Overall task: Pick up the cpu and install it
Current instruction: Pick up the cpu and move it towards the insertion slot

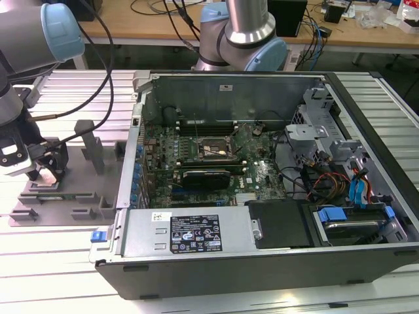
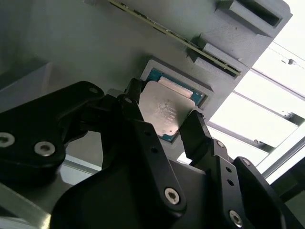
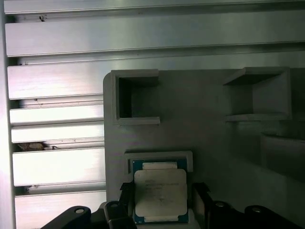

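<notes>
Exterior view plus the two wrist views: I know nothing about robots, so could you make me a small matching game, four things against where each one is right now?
Things
1. cpu
2. gripper
3. computer case
4. socket frame

Places
A. on the green board inside the case
B. open, lying on the slatted table
C. seated in a recess of the grey holder
D. hanging over the grey holder, right at the cpu

Pairs: 1-C, 2-D, 3-B, 4-A
</notes>
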Controlling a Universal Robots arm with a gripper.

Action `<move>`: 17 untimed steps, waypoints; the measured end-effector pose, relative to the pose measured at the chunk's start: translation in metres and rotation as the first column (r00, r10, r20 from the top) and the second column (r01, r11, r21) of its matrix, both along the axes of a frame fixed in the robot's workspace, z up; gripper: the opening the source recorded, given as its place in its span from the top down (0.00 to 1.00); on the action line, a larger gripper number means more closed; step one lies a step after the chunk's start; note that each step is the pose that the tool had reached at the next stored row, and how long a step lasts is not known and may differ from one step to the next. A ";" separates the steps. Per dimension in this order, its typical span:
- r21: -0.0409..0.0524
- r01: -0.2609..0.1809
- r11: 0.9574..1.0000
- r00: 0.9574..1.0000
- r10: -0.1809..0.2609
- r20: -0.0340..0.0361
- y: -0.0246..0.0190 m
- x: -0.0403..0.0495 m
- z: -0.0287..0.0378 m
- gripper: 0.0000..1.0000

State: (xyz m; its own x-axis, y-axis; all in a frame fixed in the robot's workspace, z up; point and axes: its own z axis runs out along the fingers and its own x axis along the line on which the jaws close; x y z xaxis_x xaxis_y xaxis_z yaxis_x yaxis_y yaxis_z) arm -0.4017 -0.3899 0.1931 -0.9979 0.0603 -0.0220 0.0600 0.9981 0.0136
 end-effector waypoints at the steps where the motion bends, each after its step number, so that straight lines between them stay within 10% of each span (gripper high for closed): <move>1: 0.000 0.000 1.000 1.000 0.000 0.000 0.0000 0.0000 -0.0001 0.40; 17: 0.010 0.000 1.000 1.000 0.000 0.000 0.0002 -0.0005 -0.0041 0.40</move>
State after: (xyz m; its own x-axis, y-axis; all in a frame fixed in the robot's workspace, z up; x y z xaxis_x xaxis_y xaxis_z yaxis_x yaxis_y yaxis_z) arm -0.4022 -0.3897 0.1890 -0.9979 0.0605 -0.0214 0.0600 0.9979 0.0238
